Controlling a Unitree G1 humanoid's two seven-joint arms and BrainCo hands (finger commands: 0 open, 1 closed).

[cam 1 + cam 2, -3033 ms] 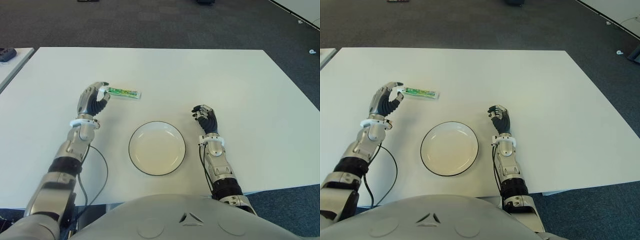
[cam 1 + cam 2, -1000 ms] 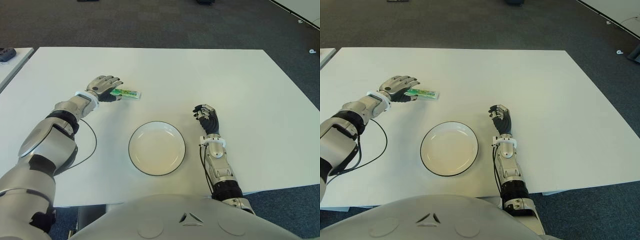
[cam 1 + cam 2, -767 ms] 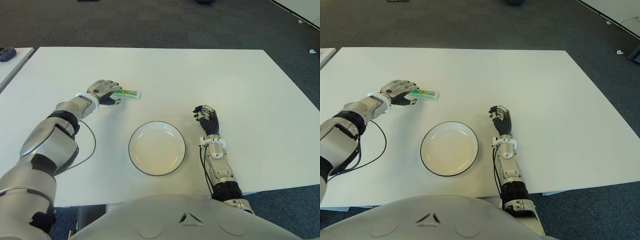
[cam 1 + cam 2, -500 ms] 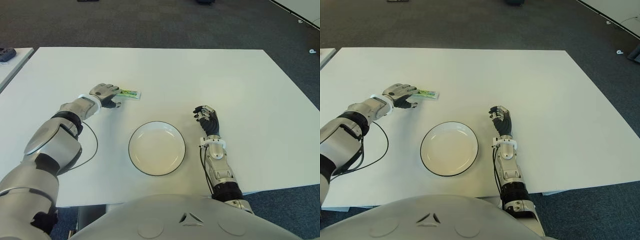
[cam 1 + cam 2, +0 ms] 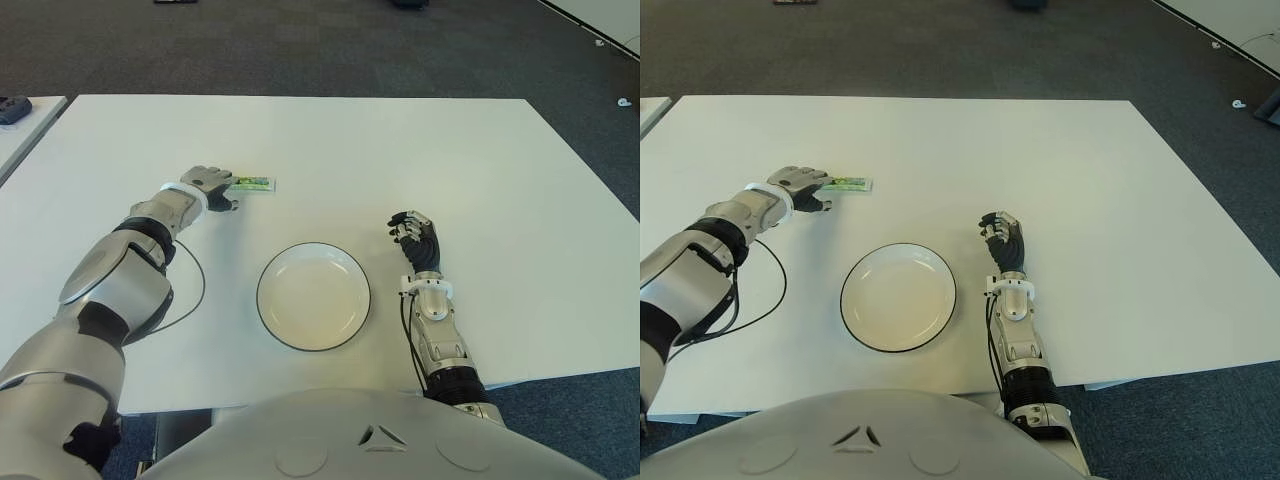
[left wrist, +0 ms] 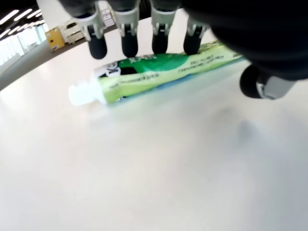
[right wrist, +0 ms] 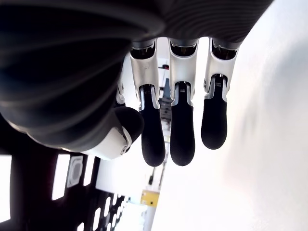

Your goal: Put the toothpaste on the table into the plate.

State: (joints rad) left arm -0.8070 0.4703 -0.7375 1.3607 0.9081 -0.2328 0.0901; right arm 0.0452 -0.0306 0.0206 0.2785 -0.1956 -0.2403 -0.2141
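left hand (image 5: pixel 208 184) over green toothpaste (image 6: pixel 159 72)

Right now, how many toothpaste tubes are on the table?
1. The green toothpaste tube lies flat on the white table, beyond and left of the plate, under the left hand's open fingers.

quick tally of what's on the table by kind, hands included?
Toothpaste tube: 1, lying on the table, under the left hand's fingers
Plate: 1, nothing in it
Robot hands: 2, left hand over the tube, right hand right of the plate, holding nothing
Total: 4
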